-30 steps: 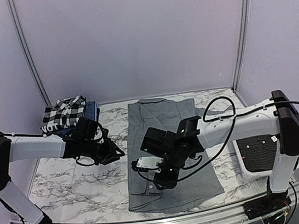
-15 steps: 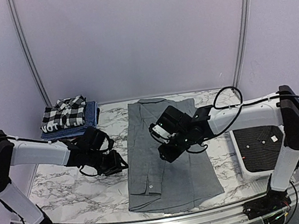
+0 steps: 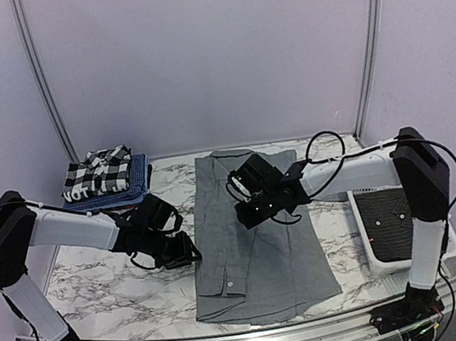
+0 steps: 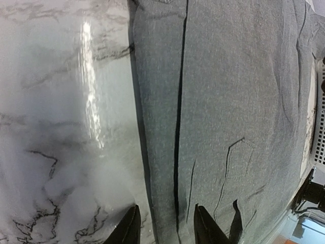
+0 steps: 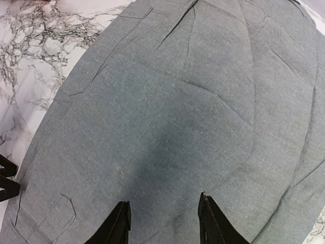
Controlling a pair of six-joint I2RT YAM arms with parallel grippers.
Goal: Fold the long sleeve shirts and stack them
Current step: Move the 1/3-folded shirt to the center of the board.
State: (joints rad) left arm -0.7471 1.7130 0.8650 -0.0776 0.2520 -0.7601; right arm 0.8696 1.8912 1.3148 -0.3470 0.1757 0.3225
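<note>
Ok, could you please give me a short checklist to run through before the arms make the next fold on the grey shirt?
1. Left tool open: ok, its jaws stand apart over the left edge of the grey shirt.
2. Right tool open and empty: ok, it is over the shirt's upper middle.
3. Shirt lying flat on the marble table: ok, only light creases.
4. Stack ready at the back left: ok, the checked shirt lies on the blue shirt.
5. Either tool touching the cloth: cannot tell.
</note>
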